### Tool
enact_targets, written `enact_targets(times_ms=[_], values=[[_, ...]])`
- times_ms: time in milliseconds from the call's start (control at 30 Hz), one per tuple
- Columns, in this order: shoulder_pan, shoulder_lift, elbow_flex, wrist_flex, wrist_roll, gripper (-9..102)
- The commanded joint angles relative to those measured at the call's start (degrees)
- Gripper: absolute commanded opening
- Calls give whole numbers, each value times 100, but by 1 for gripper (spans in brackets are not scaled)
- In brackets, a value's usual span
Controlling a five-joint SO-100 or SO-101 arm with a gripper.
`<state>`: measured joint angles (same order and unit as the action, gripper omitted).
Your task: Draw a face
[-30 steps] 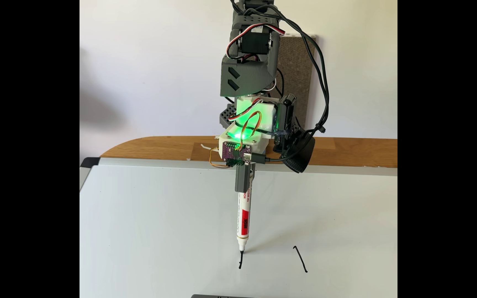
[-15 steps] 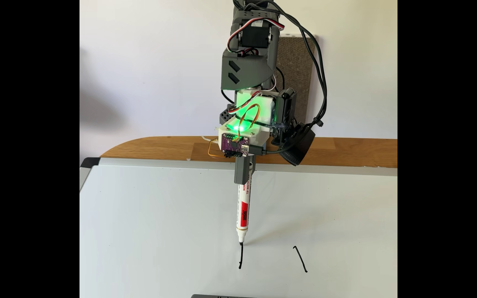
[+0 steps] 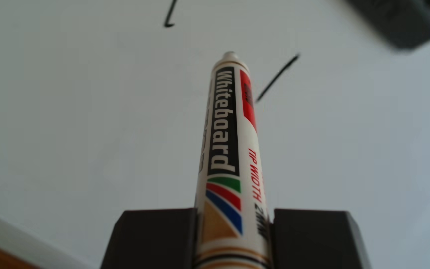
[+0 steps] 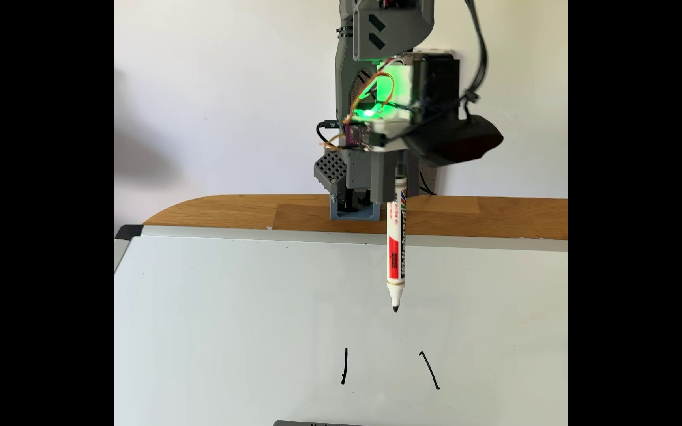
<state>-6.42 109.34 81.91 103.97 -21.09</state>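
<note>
The face on the whiteboard (image 4: 249, 307) consists of two short black strokes: a nearly upright one (image 4: 344, 365) on the left and a slanted one with a small hooked top (image 4: 429, 370) on the right. In the other view the hooked stroke (image 3: 170, 15) lies at the top and the plain stroke (image 3: 277, 77) right of the marker. My gripper (image 4: 399, 192) is shut on a white whiteboard marker (image 4: 396, 250), which hangs tip down, its black tip (image 4: 395, 308) clear of the board, above and between the strokes. Two dark fingers (image 3: 154, 238) clamp the marker barrel (image 3: 224, 144).
A grey block (image 4: 319, 423) pokes in at the board's near edge, and a blurred dark grey shape (image 3: 402, 20) fills the other view's top right corner. The board lies on a wooden table (image 4: 216, 213) in front of a white wall. The arm's base (image 4: 355, 213) stands behind the board.
The marker finished the left stroke, lifted off the board and moved up, back and to the right. The wrist rose and turned.
</note>
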Motion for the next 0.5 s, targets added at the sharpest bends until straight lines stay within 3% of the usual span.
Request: enact_targets(times_ms=[0,100,300,467], values=[[-264,264,-246,62,1688,-1],[-650,264,18,62,3085,-1],[-1714,237,554,9,4843,-1],[-1661,-114,738,-378,5080,-1]])
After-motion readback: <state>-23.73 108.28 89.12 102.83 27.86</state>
